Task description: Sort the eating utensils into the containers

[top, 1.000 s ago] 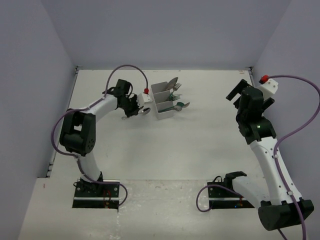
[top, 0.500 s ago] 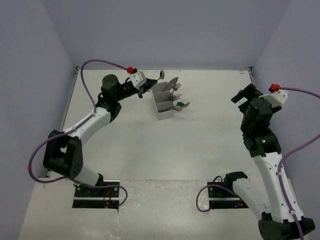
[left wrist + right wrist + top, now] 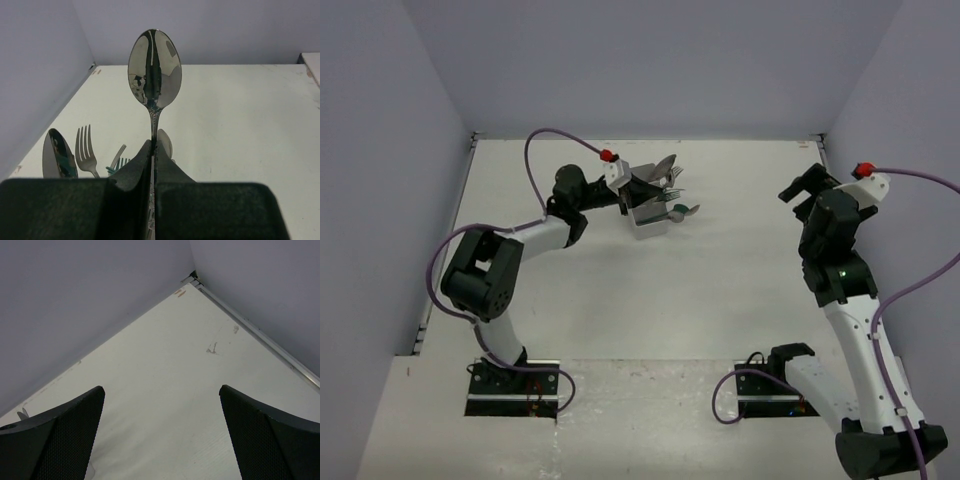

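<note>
1 at a time here: pinching the silver spoon (image 3: 154, 67) by its handle in the left gripper (image 3: 153, 150), jaws squeezed tight on it, bowl pointing away, probably so the handle can drop in first. Hovering it right at the white 3-compartment box (image 3: 648, 222), likely lining up with the front compartment holding other spoons. Holding the right gripper (image 3: 159, 390) wide apart, well off over the table (image 3: 165, 340), apparently leaving the drop path free.
</note>
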Action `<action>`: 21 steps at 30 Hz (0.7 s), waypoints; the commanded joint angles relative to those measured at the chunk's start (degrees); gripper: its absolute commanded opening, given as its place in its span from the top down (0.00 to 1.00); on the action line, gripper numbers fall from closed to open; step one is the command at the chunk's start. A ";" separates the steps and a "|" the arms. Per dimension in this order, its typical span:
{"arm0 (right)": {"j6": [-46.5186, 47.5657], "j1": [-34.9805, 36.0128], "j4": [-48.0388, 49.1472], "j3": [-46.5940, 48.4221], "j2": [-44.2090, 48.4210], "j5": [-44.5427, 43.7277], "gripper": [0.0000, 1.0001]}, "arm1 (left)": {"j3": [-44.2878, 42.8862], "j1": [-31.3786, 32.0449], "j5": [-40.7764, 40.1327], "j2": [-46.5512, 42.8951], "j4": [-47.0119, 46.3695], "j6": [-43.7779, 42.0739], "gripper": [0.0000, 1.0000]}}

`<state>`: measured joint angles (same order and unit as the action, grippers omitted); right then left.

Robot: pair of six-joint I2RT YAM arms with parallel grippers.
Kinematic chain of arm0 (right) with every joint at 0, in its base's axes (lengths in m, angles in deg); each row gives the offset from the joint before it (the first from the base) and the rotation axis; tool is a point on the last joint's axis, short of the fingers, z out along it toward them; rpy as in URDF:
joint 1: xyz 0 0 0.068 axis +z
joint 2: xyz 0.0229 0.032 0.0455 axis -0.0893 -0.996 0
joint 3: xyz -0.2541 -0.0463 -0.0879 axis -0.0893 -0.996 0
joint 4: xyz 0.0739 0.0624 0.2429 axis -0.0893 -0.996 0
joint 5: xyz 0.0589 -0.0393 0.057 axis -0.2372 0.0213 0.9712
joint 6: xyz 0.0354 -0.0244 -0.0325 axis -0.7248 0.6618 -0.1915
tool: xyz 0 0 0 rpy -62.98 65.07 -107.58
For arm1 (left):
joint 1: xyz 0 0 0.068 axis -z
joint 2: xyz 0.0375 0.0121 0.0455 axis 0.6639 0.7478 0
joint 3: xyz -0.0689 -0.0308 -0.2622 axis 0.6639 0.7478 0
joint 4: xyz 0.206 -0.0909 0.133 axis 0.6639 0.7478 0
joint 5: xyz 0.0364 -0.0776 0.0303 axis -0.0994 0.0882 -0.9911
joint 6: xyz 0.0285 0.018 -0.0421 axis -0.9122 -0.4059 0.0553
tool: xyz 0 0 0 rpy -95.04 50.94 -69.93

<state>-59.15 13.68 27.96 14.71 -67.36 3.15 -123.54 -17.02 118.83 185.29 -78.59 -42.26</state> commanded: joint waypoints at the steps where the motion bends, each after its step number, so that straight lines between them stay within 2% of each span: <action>1: 0.59 -0.30 1.80 0.22 -0.59 0.36 0.01 | -0.89 0.29 1.06 1.49 -5.37 -0.91 1.00; 3: 0.67 -0.30 1.80 0.39 -0.59 0.45 0.01 | -1.68 0.29 1.76 2.98 -1.96 -5.80 1.00; 8: 0.59 -0.30 1.80 0.31 -0.51 0.89 0.01 | -2.64 0.38 0.45 6.76 2.36 -11.89 1.00; 12: -0.29 -0.38 1.71 -0.66 -0.16 0.80 0.01 | -2.39 0.38 -2.01 8.26 4.92 -14.71 1.00; 15: -0.21 -0.30 1.80 -0.57 -0.51 1.07 0.01 | -2.38 0.03 -2.36 8.53 4.83 -13.31 1.00; 17: -0.21 -0.30 1.80 -0.13 -0.60 1.42 0.01 | -3.43 0.03 -2.97 8.44 8.41 -14.53 0.99; 20: -0.12 -0.30 1.80 0.13 -0.51 1.42 0.01 | -2.22 0.03 -6.40 6.69 9.57 -15.50 0.52; 21: -0.12 -0.30 1.80 0.04 -0.51 1.42 0.01 | -1.60 0.03 -6.93 5.90 9.92 -16.11 0.43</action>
<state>-59.06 13.68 27.98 14.20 -68.10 4.55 -124.70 -16.78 115.07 194.03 -70.00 -55.81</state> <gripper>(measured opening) 0.990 0.520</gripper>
